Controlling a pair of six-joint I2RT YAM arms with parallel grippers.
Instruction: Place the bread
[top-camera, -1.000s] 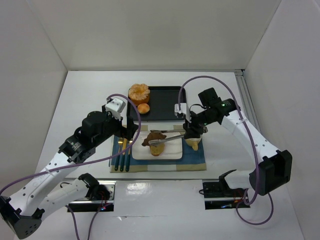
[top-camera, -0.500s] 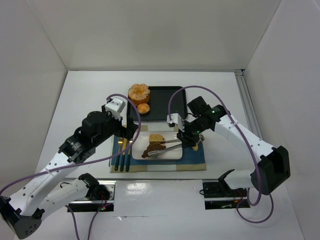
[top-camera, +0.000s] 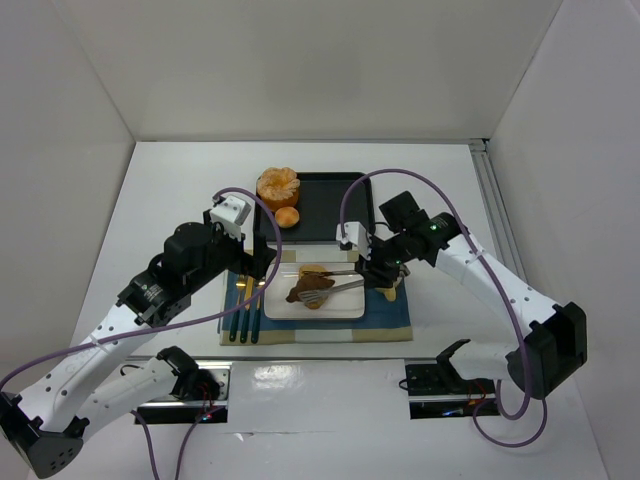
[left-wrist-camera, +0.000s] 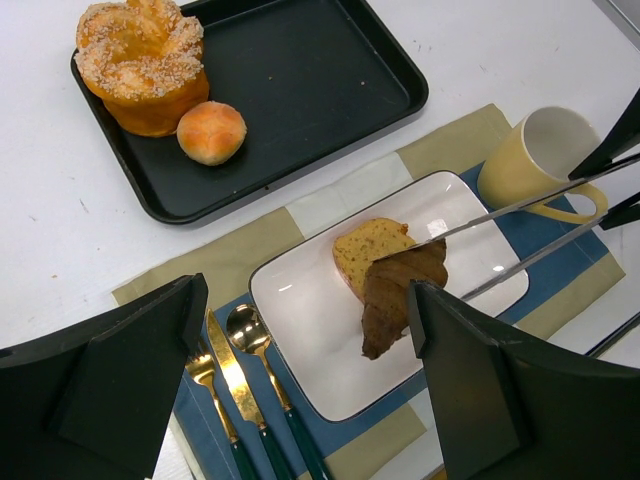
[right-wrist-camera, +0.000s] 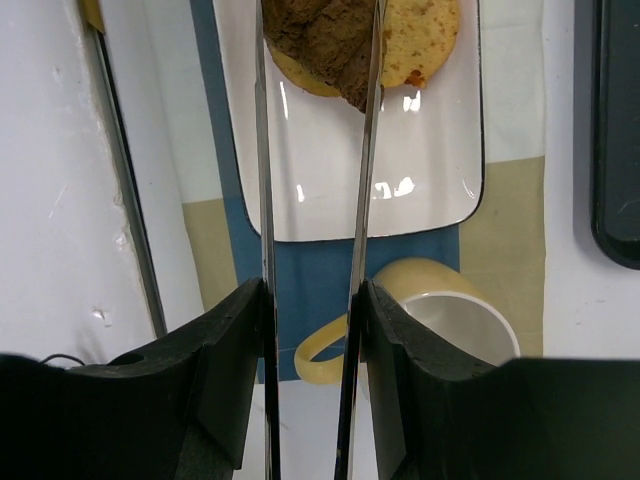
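**Bread at the plate, tongs not yet released**

The long metal tongs (top-camera: 342, 279), clamped between the fingers of the right gripper (right-wrist-camera: 305, 330), were squeezed partway shut, their blades pinching the dark brown piece of bread (left-wrist-camera: 400, 295) near one end. That piece lay over the middle of the white rectangular plate (left-wrist-camera: 310, 340), touching a pale yellow bread slice (left-wrist-camera: 362, 250) nearer the plate's far edge; whether its weight rested fully on the plate could not be told. The plate sat on a blue and beige placemat (left-wrist-camera: 240, 255) near the table's near edge, with a yellow mug (left-wrist-camera: 545, 150) at the mat's right end and a black tray (left-wrist-camera: 300, 90) beyond it. The left gripper (left-wrist-camera: 300, 370) hung wide apart and empty above the mat's left part. Judged state: carrying done; spreading the tongs and withdrawing them not yet done.
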